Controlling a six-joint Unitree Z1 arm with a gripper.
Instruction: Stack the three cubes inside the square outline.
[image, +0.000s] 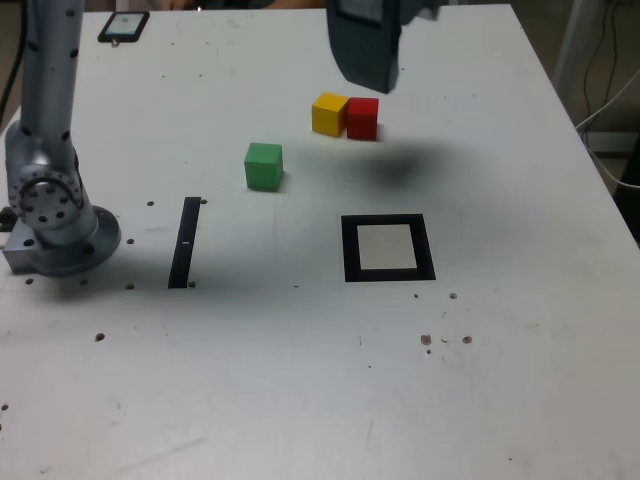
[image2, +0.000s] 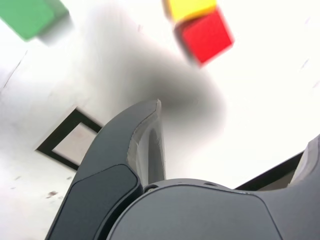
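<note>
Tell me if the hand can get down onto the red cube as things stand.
Probably yes. The hand hangs open above the red cube with nothing between them. But the yellow cube touches the red one's side, leaving little room for a finger there.

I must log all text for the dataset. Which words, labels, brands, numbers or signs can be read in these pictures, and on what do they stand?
None can be read.
Phone: its screen is lit, but the content is too small to read.
Green cube, yellow cube, red cube, square outline, black strip: no markings visible.
</note>
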